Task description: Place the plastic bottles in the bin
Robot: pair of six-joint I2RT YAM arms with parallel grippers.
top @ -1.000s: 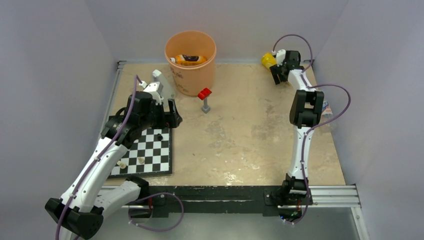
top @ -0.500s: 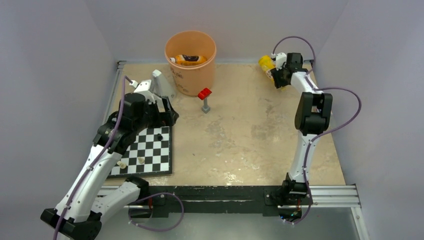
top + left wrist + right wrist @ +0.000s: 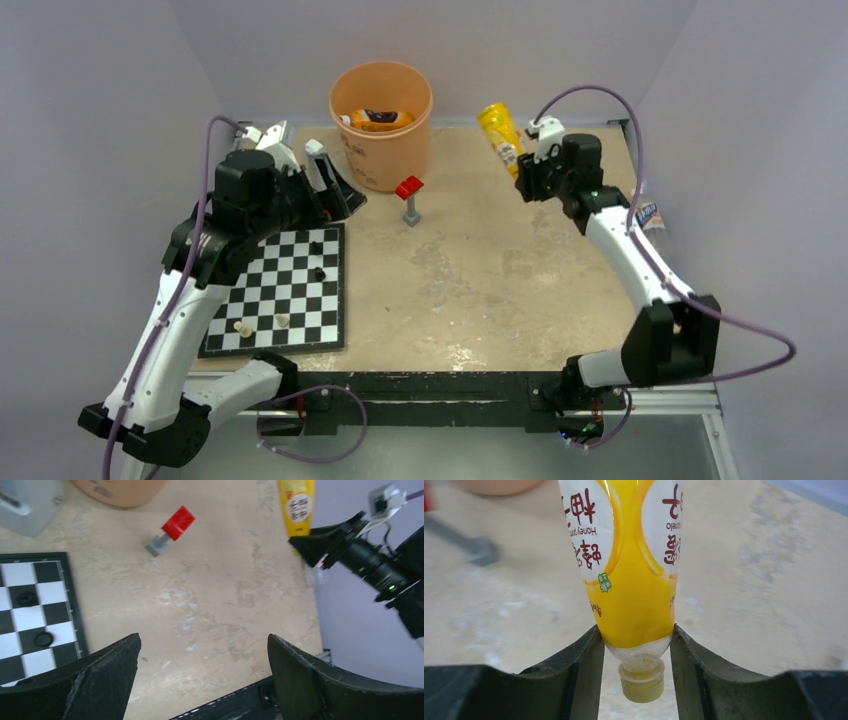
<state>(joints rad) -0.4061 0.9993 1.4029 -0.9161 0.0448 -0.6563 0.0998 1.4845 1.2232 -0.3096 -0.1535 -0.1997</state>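
At the far right of the table, the right gripper [image 3: 524,177] is pinching the yellow bottle [image 3: 498,133] and holding it clear of the surface, so the step in hand looks like the carry toward the bin [image 3: 381,165]. The wrist view shows both fingers pressed against the bottle's tapered shoulder just above the cap, with the cap pointing back at the camera and the body sticking out ahead. The hold is near one end, so I judge the bottle could swing or slip if the move is quick. The right arm reaches from its base with the elbow low at the near right. Its forearm angles away and leftward, which leaves the bottle well right of the bin and apart from its rim. The next move calls for more leftward travel until the bottle is over the opening, high enough to pass the rim, and then a release. One orange bottle [image 3: 375,120] already lies inside the bin, and a clear bottle [image 3: 648,213] at the table's right edge looks like later work. The left gripper [image 3: 202,650] is spread wide and holds nothing. Its arm is bent above the far end of the chessboard [image 3: 285,290], just left of the bin, where it may crowd the drop.
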